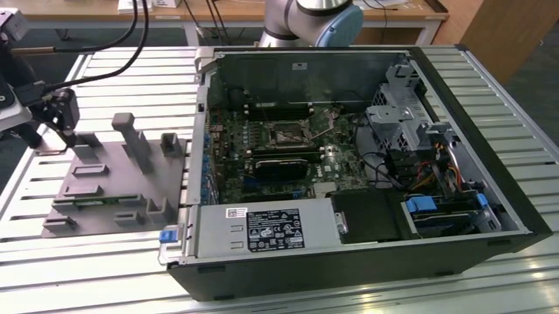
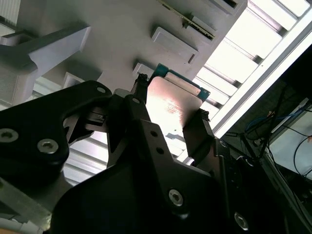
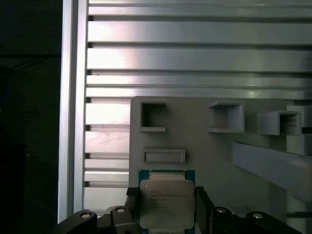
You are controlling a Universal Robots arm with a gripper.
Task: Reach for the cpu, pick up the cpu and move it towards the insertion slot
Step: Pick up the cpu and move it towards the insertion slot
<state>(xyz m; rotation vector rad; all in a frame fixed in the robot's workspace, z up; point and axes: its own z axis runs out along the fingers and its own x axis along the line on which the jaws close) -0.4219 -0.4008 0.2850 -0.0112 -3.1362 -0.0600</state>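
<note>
Several upright posts (image 1: 124,131) rise from the grey fixture (image 1: 114,190) on the slatted bench (image 1: 78,261), at the exterior view's left. Open computer case (image 1: 349,265) lies at the right. Its side wall (image 1: 201,131) stands between fixture and insertion slot (image 1: 287,134), which sits on the motherboard. Cpu (image 3: 166,200) is over the fixture, well apart from the slot. End effector (image 3: 166,217) is clamped on it, fingers (image 3: 131,209) pressing two opposite edges. The cpu is lifted clear.
</note>
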